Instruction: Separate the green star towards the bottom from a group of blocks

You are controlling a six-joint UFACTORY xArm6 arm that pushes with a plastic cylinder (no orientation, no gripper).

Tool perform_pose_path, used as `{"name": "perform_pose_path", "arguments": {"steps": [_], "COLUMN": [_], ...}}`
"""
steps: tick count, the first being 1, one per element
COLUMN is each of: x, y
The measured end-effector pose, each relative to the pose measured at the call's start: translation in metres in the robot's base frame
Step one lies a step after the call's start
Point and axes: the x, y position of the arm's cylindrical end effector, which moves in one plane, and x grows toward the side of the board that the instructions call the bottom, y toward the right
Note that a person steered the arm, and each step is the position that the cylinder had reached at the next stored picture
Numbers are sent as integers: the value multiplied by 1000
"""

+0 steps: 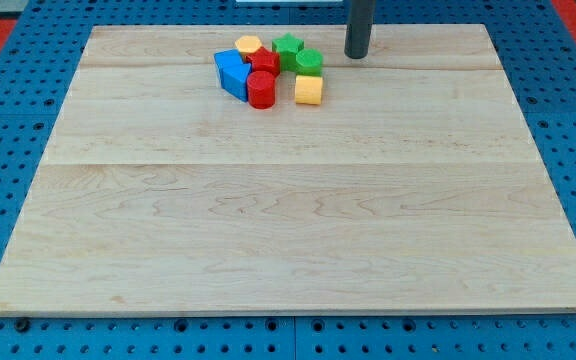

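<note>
Eight blocks sit close together near the top of the wooden board (288,200), and the green star (287,46) is at the upper side of this group, touching the green cylinder (309,62) and the red star (264,61). My tip (356,55) stands just at the view's right of the group, apart from the blocks; it is a plain rod without fingers, holding nothing.

- The straight dark rod (358,28) is cut off by the view's top edge; only its lower part shows.
- The green star-shaped block (288,47) is partly covered by the green round block (309,62) in front of it.
- The red block (265,61) behind the red cylinder (261,89) is half hidden; its shape is unclear.
- 2 blue blocks (233,73) merge together; their shapes cannot be separated.
</note>
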Motion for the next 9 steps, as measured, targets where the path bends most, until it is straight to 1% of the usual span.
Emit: {"name": "perform_pose_path", "arguments": {"steps": [1, 2, 3, 4, 5, 6, 7, 8, 9], "x": [4, 3, 3, 3, -10, -20, -20, -39, -44], "y": [-3, -42, -102, -140, -105, -128, -210, -207, -243]}}
